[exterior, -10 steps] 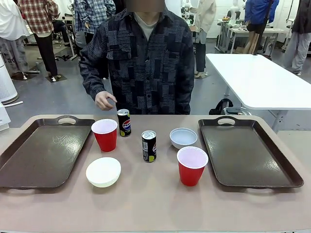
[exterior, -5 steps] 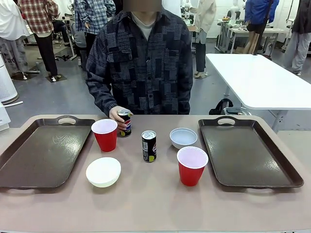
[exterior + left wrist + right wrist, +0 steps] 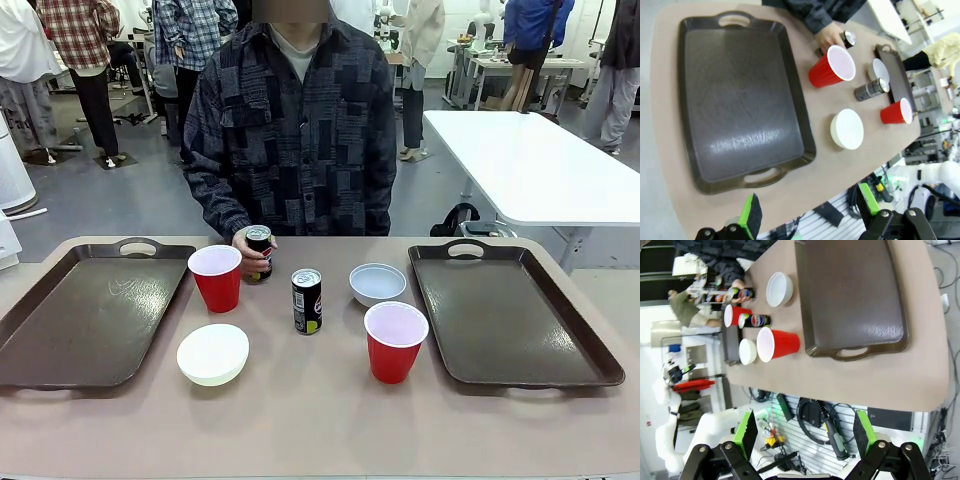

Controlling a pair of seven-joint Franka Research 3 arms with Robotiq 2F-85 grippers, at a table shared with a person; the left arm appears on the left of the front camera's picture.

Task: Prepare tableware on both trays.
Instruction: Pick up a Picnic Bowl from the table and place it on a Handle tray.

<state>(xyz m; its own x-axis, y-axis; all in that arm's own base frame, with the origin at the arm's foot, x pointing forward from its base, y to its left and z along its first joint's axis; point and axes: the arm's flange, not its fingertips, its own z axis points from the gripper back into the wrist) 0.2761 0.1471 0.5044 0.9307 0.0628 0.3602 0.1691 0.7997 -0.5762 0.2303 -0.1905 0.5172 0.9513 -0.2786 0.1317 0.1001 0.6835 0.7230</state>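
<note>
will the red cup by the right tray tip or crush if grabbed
The red cup looks empty, so probably light and easy to slide. It stands on its narrower base, so a push near the rim may tip it. Its plastic wall looks thin and may flex under a squeeze.

Tabletop (image 3: 320, 430): smooth, matt. Centre can (image 3: 306, 300) and can behind it (image 3: 259, 248): glossy printed metal. Left tray (image 3: 90, 320) and right tray (image 3: 510, 320): dark plastic, semi-gloss, scuffed sheen. Left cup (image 3: 217, 282) and right cup (image 3: 394, 350): smooth red plastic. Left bowl (image 3: 213, 354) and right bowl (image 3: 378, 284): smooth white. Shirt (image 3: 300, 130): woven cloth.
</note>
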